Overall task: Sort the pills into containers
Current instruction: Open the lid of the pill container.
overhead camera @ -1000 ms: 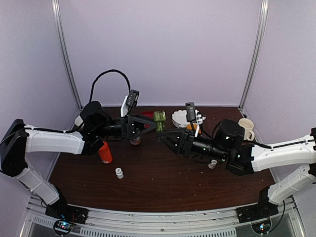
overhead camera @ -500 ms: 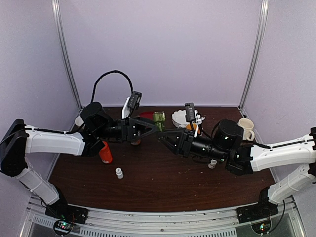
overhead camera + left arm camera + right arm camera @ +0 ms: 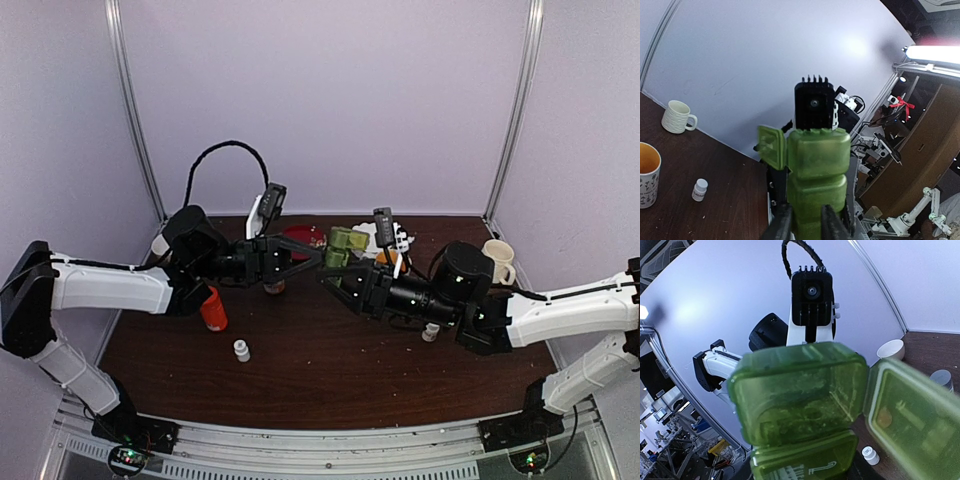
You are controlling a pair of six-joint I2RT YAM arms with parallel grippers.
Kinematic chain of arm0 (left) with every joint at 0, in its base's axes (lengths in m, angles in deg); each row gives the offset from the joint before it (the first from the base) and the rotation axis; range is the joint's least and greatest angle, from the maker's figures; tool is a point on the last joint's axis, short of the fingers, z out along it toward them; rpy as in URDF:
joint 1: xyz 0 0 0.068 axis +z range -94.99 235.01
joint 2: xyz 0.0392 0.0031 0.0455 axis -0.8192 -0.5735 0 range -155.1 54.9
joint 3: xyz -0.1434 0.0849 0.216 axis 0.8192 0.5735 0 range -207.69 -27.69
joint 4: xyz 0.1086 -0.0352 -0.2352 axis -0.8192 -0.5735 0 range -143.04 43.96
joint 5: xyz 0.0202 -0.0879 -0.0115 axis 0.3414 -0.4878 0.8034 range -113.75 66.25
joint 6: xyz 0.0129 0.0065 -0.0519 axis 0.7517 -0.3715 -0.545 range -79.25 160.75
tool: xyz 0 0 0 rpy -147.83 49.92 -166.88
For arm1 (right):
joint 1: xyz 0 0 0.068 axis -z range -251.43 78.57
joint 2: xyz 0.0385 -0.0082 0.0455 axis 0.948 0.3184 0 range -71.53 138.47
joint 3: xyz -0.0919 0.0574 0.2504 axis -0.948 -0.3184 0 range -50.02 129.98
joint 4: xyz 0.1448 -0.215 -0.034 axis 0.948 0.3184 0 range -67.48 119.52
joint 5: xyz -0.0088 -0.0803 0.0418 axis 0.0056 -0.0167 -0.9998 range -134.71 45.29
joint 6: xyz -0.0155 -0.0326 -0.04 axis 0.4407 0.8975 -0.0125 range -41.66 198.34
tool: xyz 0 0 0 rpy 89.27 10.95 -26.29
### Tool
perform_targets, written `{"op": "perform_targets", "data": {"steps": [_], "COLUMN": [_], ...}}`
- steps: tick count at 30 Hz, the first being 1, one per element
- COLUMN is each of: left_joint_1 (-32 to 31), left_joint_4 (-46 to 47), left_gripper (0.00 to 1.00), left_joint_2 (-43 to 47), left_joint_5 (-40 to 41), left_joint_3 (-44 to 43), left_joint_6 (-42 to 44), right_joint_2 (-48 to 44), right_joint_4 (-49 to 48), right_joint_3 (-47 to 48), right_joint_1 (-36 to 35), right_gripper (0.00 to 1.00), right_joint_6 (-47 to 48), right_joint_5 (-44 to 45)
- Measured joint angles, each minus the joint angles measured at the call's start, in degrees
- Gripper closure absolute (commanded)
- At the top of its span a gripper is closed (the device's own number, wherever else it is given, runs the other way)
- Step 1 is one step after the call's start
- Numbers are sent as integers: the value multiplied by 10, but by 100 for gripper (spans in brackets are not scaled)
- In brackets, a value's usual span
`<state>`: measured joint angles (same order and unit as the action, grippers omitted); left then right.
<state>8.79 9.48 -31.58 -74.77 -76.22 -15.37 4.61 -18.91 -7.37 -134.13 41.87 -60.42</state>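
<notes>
The dark-green pill box (image 3: 338, 250) hangs in the air over the middle of the table, between the two arms. My left gripper (image 3: 320, 254) is just at one end of it, not holding it; in the left wrist view its fingers (image 3: 782, 224) press the box (image 3: 817, 170) low down. My right gripper (image 3: 336, 277) holds the other end, though the box (image 3: 800, 390) hides its fingers in the right wrist view. One hinged lid (image 3: 915, 415) stands open beside an open end compartment. No pills show in any view.
An orange bottle (image 3: 213, 308) and a small white bottle (image 3: 241, 350) stand at the front left. Another small bottle (image 3: 430, 332) sits under the right arm. White bowls (image 3: 366, 238), a red dish (image 3: 300, 235) and a white mug (image 3: 498, 260) line the back.
My left gripper's fingers have drawn together at the pill box, having stood wide apart. A lid of the box has swung open toward the right. The right arm has stayed put.
</notes>
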Motion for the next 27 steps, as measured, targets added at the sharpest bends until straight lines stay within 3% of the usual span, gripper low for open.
{"op": "perform_targets", "data": {"steps": [2, 5, 17, 27], "left_joint_1": [0, -1, -1, -12], "left_joint_4": [-2, 1, -6, -199], "left_gripper": [34, 23, 14, 13], "left_joint_2": [-1, -2, 0, 28], "left_joint_5": [-1, 0, 26, 81], "left_joint_3": [0, 0, 2, -37], "left_joint_6": [1, -2, 2, 102], "right_joint_2": [0, 1, 0, 1], "right_joint_4": [1, 1, 40, 127], "right_joint_3": [0, 0, 2, 28], "right_joint_1": [1, 1, 1, 1], "right_gripper": [56, 56, 56, 57], "right_joint_6": [-1, -1, 7, 40], "right_joint_5": [2, 3, 8, 20]}}
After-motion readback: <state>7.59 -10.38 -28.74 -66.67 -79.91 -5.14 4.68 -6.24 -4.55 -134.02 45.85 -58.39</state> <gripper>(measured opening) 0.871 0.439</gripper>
